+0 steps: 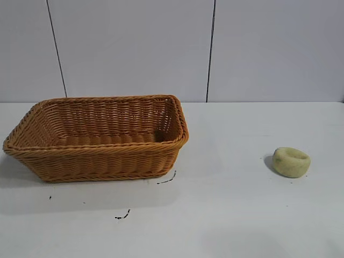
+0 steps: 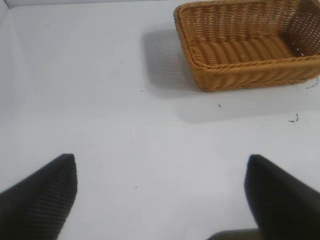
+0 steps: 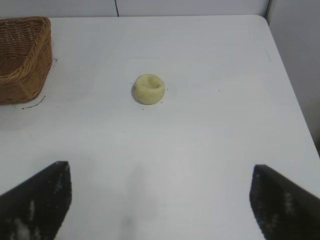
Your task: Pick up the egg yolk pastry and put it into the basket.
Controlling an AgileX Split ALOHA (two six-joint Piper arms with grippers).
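Note:
The egg yolk pastry (image 1: 291, 161), a small pale yellow round bun with a dented top, lies on the white table at the right. It also shows in the right wrist view (image 3: 149, 88), well ahead of my right gripper (image 3: 161, 172), which is open and empty above bare table. The orange-brown wicker basket (image 1: 97, 141) stands at the left and looks empty. It shows in the left wrist view (image 2: 250, 75) too, far ahead of my left gripper (image 2: 161, 162), which is open and empty. Neither gripper shows in the exterior view.
Small black marks (image 1: 167, 180) lie on the table in front of the basket. A grey panelled wall (image 1: 209, 48) stands behind the table. The table's edge (image 3: 280, 65) runs along one side in the right wrist view.

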